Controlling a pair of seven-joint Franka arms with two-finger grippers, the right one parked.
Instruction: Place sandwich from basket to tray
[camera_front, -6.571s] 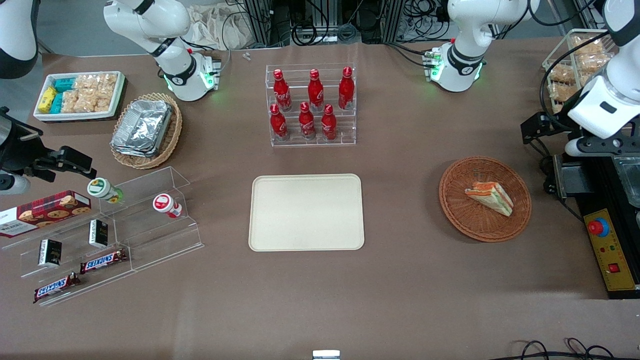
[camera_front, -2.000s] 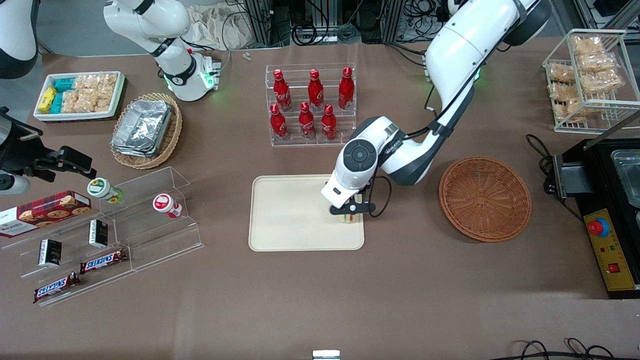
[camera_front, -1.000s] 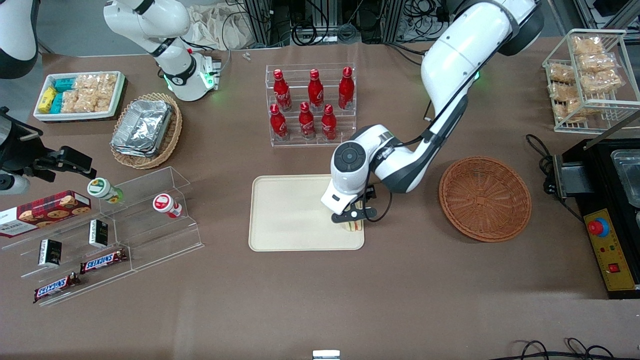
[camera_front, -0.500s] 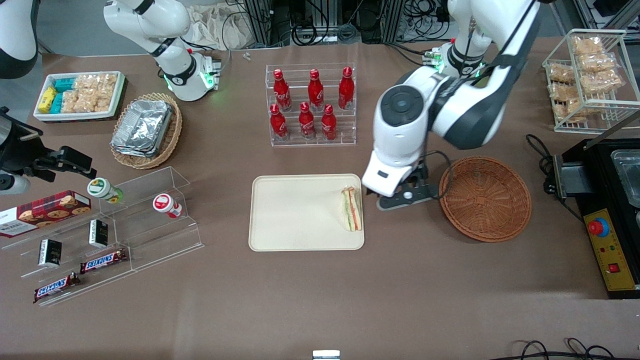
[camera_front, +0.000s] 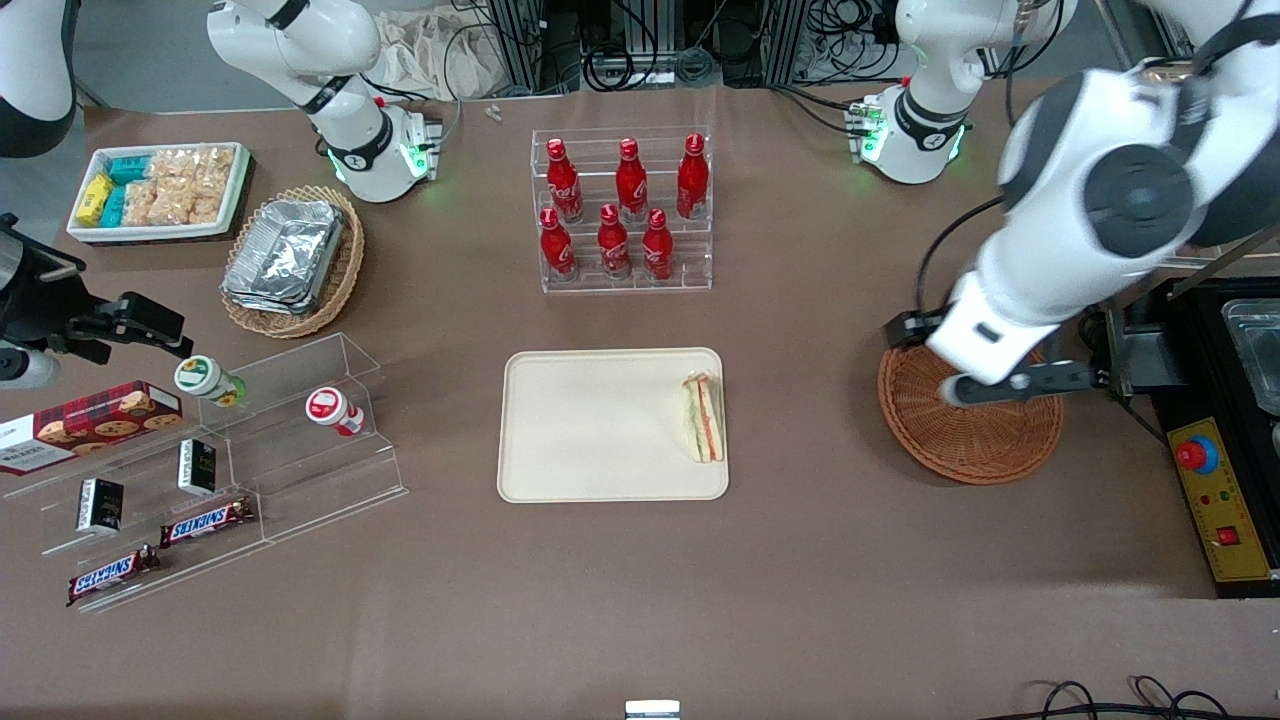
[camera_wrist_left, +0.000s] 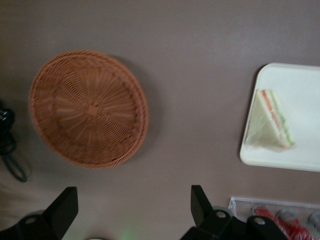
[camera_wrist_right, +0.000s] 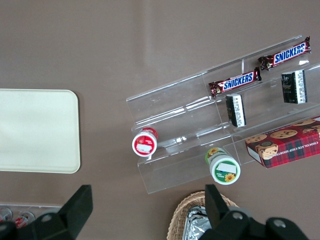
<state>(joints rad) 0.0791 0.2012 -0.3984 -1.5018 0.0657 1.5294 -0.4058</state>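
Fingers (camera_wrist_left: 64, 209): mine, spread wide, nothing between them; both black tips show in the wrist view with bare brown table in the gap.
Gripper (camera_front: 1015, 383): mine, raised above the basket (camera_front: 968, 440), right of centre in the front frame; touching nothing.
Basket contents: none; its weave shows bare to the middle in the wrist view.
Sandwich (camera_front: 703, 418): on the tray (camera_front: 600, 425), standing on one long edge, filling stripes up, just inside the tray's right rim in the front frame.
Task standing: placement looks complete, by my judgement.
Risk 1: sandwich sits close to the rim and upright on a narrow edge; a knock to tray or table could tip it flat or over the low rim.
Risk 2: my fingers hang over the wicker; dropping low while swinging away could snag the basket rim and drag it.
Risk 3: black equipment box with red button (camera_front: 1197, 455) lies near, at right; a wide sweep could strike it.
Arm pose: wrist pointing down, forearm rising toward upper right of front frame, elbow high and large in view.
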